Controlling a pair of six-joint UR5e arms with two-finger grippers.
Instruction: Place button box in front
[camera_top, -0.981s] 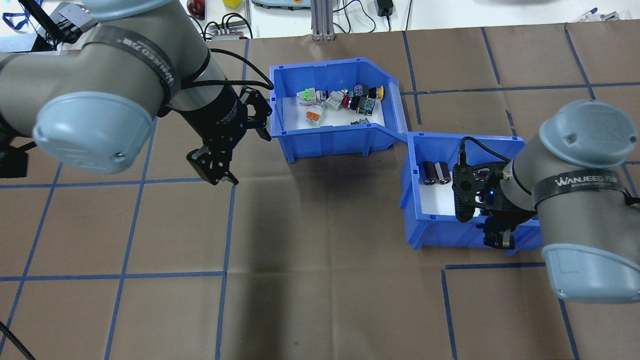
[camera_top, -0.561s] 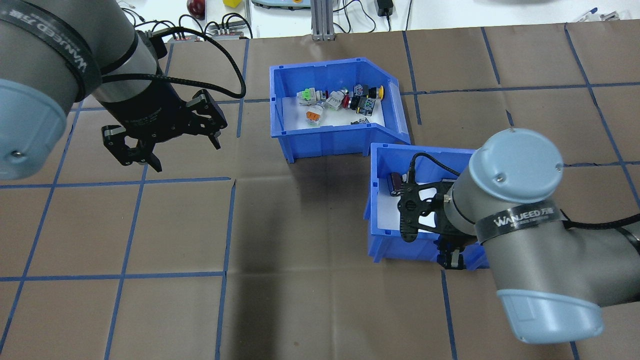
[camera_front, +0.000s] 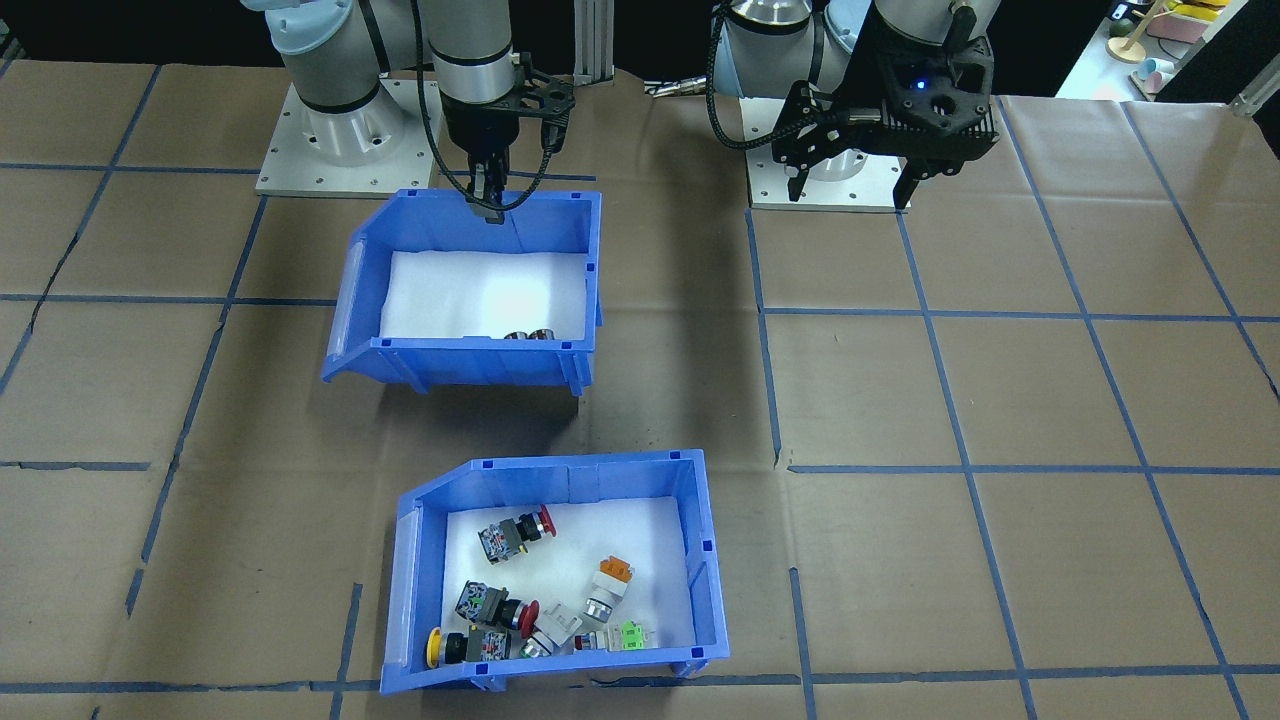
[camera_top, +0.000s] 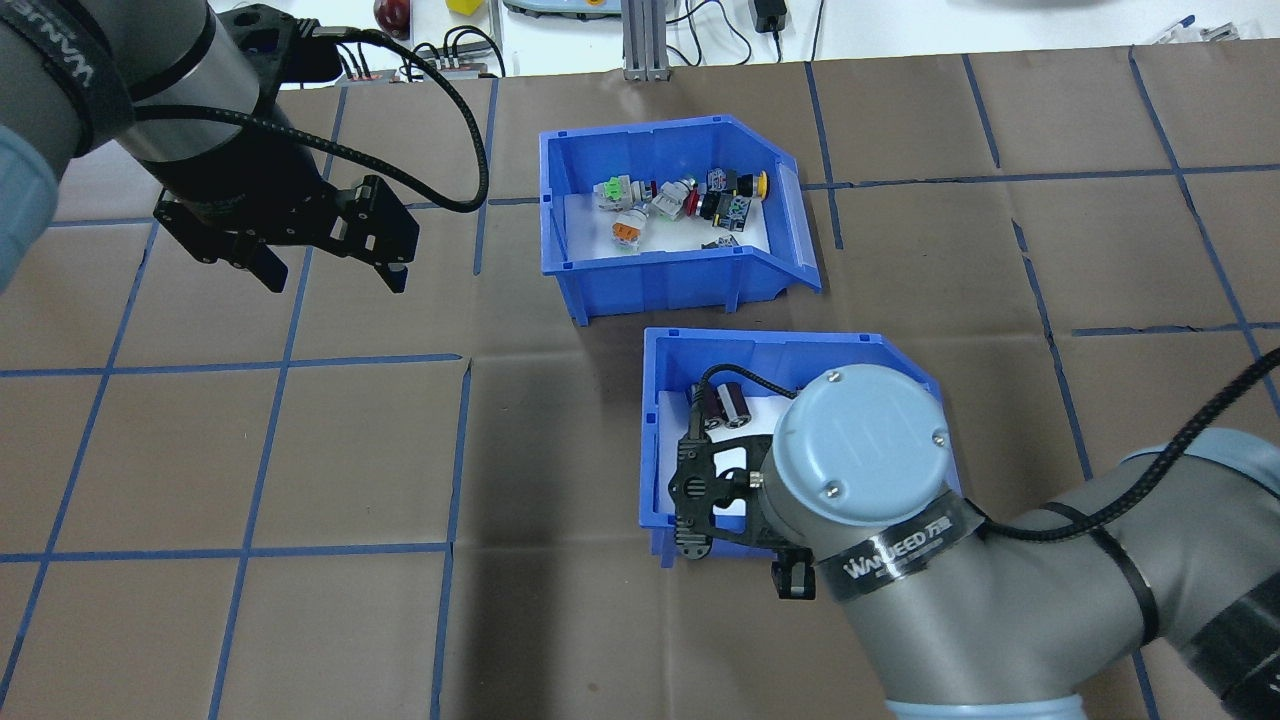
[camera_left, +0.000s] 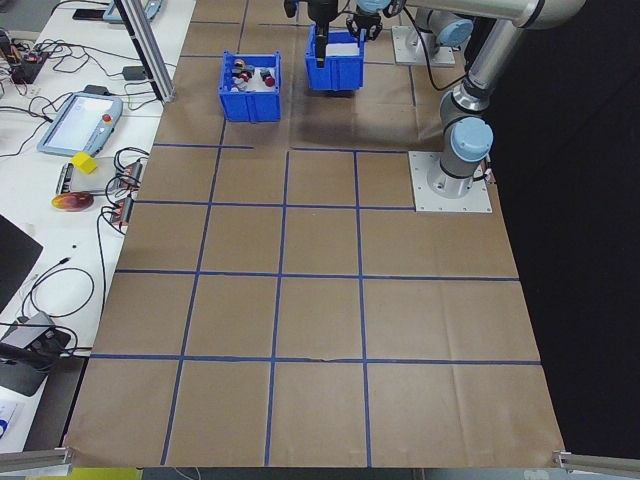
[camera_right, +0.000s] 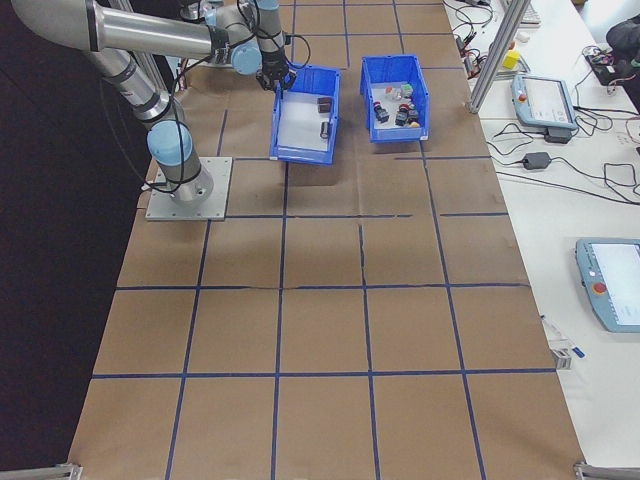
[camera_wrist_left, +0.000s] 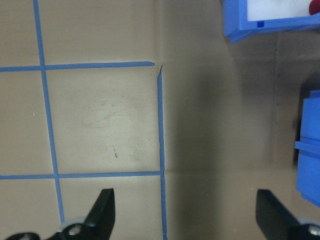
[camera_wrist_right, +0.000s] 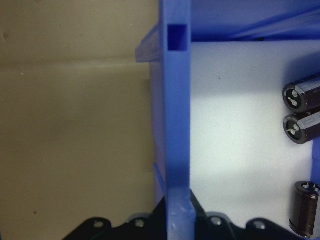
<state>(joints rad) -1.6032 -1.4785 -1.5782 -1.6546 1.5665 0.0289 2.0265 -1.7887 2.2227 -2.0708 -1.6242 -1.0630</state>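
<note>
The button box (camera_top: 650, 288), a blue bin with a white liner and several coloured push-buttons (camera_top: 690, 200), stands on the far side of the table, which is the near side in the front view (camera_front: 405, 600). Right behind it, on the robot's side, sits the identical blue bin (camera_top: 760, 345) with black cylinders (camera_top: 720, 405). My right gripper (camera_front: 487, 205) is shut on that bin's rear wall (camera_wrist_right: 178, 150), one finger on each side. Off to the left of the button box my left gripper (camera_top: 332, 272) hangs open and holds nothing, over bare paper (camera_wrist_left: 186, 215).
Brown paper with a blue tape grid (camera_top: 455, 450) covers the table. The two robot base plates (camera_front: 345, 150) (camera_front: 840, 185) lie at the robot's edge. Cables and a pendant (camera_right: 545, 100) lie beyond the far edge, past the button box.
My right gripper has dragged the cylinder bin leftward until it sits behind the button box. The left arm has drawn back to the left, away from the button box, still open.
</note>
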